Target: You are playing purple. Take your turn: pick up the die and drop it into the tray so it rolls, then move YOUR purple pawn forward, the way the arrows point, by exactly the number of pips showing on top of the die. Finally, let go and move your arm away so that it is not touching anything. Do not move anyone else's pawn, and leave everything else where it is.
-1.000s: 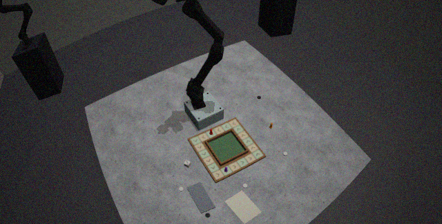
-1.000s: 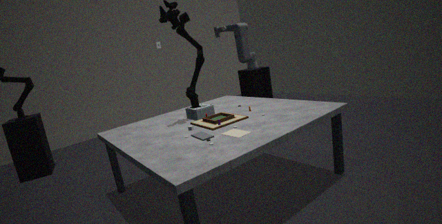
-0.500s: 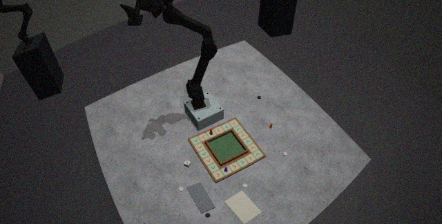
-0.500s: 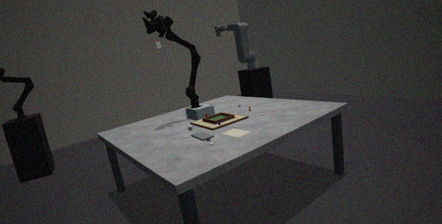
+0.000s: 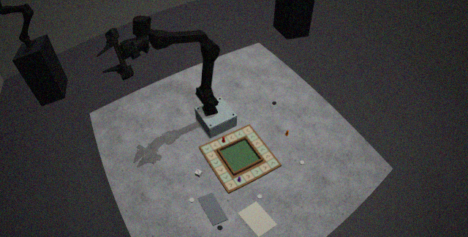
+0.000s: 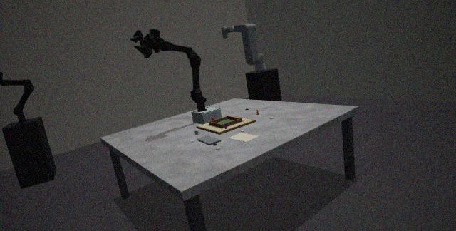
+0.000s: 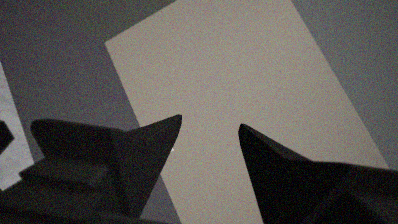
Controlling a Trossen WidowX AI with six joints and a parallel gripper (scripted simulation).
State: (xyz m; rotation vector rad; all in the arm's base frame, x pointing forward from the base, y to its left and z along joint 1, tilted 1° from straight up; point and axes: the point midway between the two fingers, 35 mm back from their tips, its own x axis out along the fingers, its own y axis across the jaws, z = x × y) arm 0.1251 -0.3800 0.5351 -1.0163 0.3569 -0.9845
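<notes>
Black parallel-jaw gripper (image 7: 209, 129) hangs high above the grey table (image 5: 322, 178), fingers partly spread, seemingly gripping nothing. Small white die (image 5: 198, 172) sits on the table beside the tan square board (image 5: 268, 166).

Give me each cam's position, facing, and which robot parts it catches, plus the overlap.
Top: high above, angled down at the grey table; whole black arm, base to gripper.
Exterior: off a table corner, roughly level; whole arm, gripper raised high.
Wrist: behind the gripper, facing a pale panel and grey surfaces; only the two dark fingers, apart, nothing between.
Shared: top and exterior both show the tan board with green tray, white die, purple pawn.
</notes>
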